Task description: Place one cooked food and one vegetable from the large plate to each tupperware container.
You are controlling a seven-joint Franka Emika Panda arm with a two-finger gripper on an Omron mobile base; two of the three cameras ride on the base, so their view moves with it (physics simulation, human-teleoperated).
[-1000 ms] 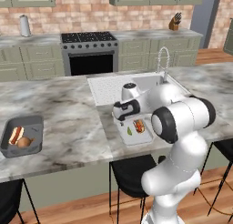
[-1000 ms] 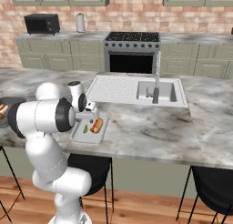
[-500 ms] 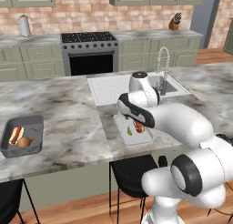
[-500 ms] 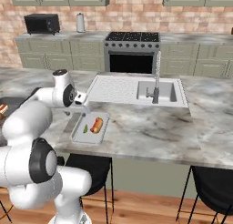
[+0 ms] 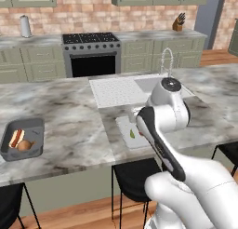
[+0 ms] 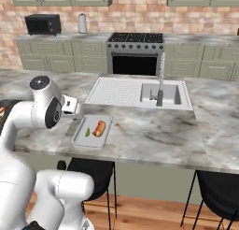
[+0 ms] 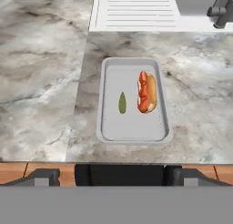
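The arm hides part of the pale tray (image 5: 126, 130); its fingers (image 7: 116, 176), cut off low, stand wide, empty.

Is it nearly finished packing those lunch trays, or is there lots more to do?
It looks about half finished. The pale tray holds a hot dog and a small green vegetable. The dark grey tray holds another hot dog and a round brown item that is too small to identify. The fingers are spread with nothing between them. Probably about half is left.
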